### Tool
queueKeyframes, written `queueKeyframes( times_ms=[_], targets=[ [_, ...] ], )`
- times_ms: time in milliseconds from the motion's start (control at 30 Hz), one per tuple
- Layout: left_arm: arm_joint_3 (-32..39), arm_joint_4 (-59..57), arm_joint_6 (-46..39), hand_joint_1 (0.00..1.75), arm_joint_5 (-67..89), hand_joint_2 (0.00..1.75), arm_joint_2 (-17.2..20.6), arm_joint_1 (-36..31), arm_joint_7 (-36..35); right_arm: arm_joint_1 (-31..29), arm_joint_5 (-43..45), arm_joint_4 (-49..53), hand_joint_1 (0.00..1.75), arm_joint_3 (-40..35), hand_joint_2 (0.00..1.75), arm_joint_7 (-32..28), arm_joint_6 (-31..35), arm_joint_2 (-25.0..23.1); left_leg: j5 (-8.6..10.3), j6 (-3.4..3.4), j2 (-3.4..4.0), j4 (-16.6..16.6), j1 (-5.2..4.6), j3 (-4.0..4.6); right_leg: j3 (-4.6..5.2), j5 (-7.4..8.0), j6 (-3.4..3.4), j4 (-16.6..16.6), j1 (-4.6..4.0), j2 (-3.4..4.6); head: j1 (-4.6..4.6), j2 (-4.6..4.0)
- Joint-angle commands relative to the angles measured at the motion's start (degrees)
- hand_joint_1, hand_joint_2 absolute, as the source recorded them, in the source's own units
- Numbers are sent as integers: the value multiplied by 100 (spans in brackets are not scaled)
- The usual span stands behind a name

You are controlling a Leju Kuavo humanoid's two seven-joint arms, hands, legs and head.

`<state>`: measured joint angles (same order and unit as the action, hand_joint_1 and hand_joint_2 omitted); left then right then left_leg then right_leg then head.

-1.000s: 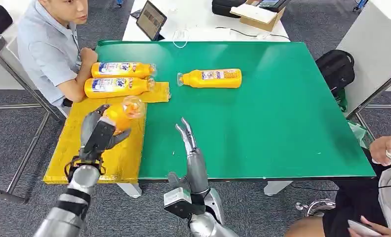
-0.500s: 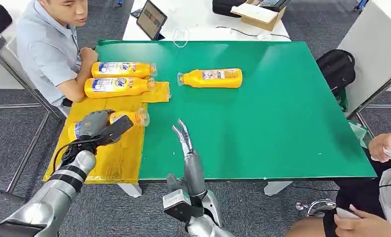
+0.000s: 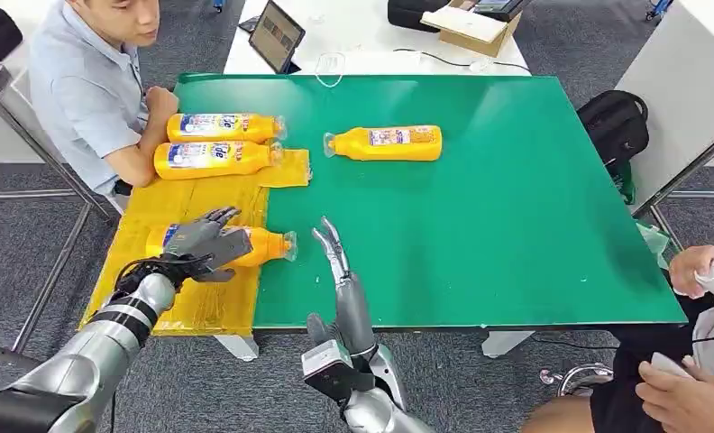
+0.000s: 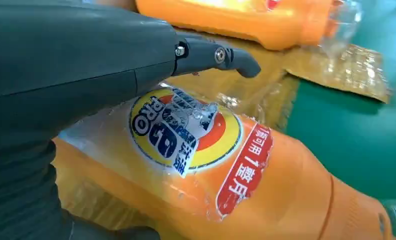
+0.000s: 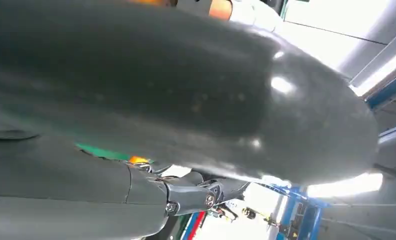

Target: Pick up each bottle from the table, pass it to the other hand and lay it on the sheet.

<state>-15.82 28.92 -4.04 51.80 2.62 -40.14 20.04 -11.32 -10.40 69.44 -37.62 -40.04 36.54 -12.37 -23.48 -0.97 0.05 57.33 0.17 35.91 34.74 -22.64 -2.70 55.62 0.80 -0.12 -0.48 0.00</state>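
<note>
An orange bottle point(image 3: 261, 246) lies on its side on the yellow sheet point(image 3: 182, 307), its clear cap reaching over the green table point(image 3: 516, 225). My left hand point(image 3: 205, 242) lies over its label end with fingers stretched out straight and spread, not curled round it; the left wrist view shows the bottle point(image 4: 226, 170) close under that hand point(image 4: 76, 65). Two more orange bottles point(image 3: 223, 127) point(image 3: 214, 159) lie side by side at the sheet's far end. Another bottle point(image 3: 385, 142) lies on the bare table. My right hand point(image 3: 337, 257) stands upright near the front edge, fingers straight, holding nothing.
A person point(image 3: 83, 90) sits at the table's left, a fist beside the far bottles. Another person's hands point(image 3: 705, 271) hold a controller at the right. A tablet point(image 3: 275, 36) and a box stand on the white table behind. A black backpack point(image 3: 615, 122) sits at the right.
My left hand has swung the bottle down from upright and laid it flat on the sheet, then spread its fingers. The right hand has stayed in place.
</note>
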Motion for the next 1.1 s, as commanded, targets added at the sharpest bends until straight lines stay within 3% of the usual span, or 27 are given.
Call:
queueKeyframes(
  times_ms=[33, 167, 300, 567, 667, 800, 833, 933, 1033, 1100],
  targets=[
    [-297, -141, 225, 0, 1, 175, 106, -14, 297, -245, 86, -115, 0, -175, 0, 4, -54, 208, -10, 4, 1, -2, 1, -28, -26, -10, 8, -1, -2, 3, 0, 0],
    [-115, 296, 228, 0, -426, 175, 69, 219, 667, -269, 92, -168, 0, -198, 0, 4, -69, 210, -5, 2, 4, -4, 0, -18, -17, -4, 6, -3, 0, 6, 0, 0],
    [723, 1577, 333, 0, -1936, 175, -398, 778, 1008, -258, 88, -104, 0, -208, 0, 4, 109, 262, -12, 3, 3, -1, 1, -27, -26, -11, 8, -1, -1, 5, 2, 0],
    [723, 1577, 333, 0, -1936, 175, -398, 778, 1008, -258, 88, -104, 0, -208, 0, 4, 109, 262, -7, 2, 3, -1, 0, -15, -13, -6, 6, -2, 0, 4, 0, 0],
    [1279, 2722, 196, 0, -3100, 175, -837, 1186, 1231, -244, -68, 31, 0, -247, 0, 4, 346, 319, -6, 2, -3, 0, 0, -10, -10, -6, 6, -2, -1, -3, 0, 0],
    [1538, 3824, 104, 0, -4422, 175, -1095, 1614, 886, -1, -668, 426, 0, 81, 0, 4, 346, 365, -15, 1, -13, 10, 3, -10, -11, -17, 6, 5, -4, -12, 0, 0],
    [1514, 4001, 109, 0, -4753, 175, -1077, 1724, 774, 80, -875, 503, 0, 192, 175, 4, 346, 395, -8, 0, -11, 3, 1, -8, -8, -11, 4, -1, -2, -12, 0, 0],
    [1247, 4541, -726, 0, -4216, 175, -777, 2270, 897, 317, -1883, 114, 0, 931, 175, 30, 338, 406, -10, 0, 6, -2, 1, -14, -11, -6, 4, -7, -2, 7, 0, 0],
    [1589, 5246, -910, 0, -4271, 175, -780, 3126, 945, 487, -2976, -116, 0, 1806, 175, 790, 340, 616, -24, 3, 18, -24, -4, -66, -57, -16, 8, -26, 2, 19, 2, 0],
    [1779, 5620, -1151, 0, -4131, 175, -878, 3551, 946, 447, -3483, -387, 0, 2211, 175, 1280, 319, 859, -15, 2, 14, -15, -5, -30, -22, -6, 3, -18, 3, 15, -2, 0]
  ],
)
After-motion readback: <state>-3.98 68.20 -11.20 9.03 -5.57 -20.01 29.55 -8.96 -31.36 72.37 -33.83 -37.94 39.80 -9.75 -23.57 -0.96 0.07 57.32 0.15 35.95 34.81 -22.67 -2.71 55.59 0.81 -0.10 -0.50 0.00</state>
